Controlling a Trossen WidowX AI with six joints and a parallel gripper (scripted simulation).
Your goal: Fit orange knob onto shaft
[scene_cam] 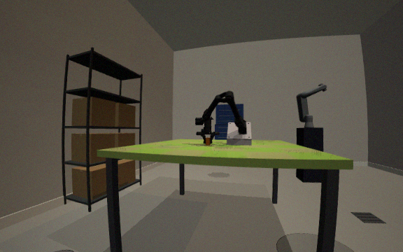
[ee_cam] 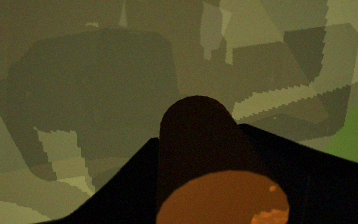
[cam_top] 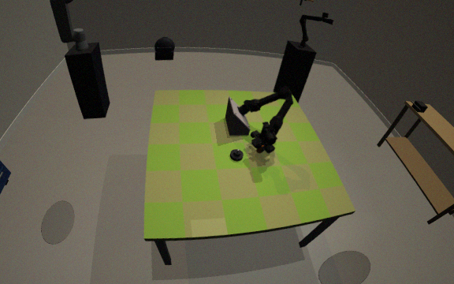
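The orange knob (cam_top: 262,146) (scene_cam: 208,141) (ee_cam: 222,197) is held between the fingers of my gripper (cam_top: 263,148) (scene_cam: 208,136) (ee_cam: 198,138), which is shut on it and points down. The knob looks upright and low over the table; its underside and hole are hidden. The round dark pedestal (cam_top: 232,158) stands on the table, with the small shaft (cam_top: 237,151) rising from its middle. In the top view the knob is to the right of the pedestal, not over it. The pedestal does not show in the wrist view and cannot be made out behind the knob in the exterior view. The shaft's flat side is too small to tell.
The arm's wedge-shaped base block (cam_top: 236,123) (scene_cam: 239,141) stands on the green-and-tan checkered table (cam_top: 201,183) (scene_cam: 222,159), behind the pedestal in the top view. Shadows of the arm and gripper fall around the pedestal's right side.
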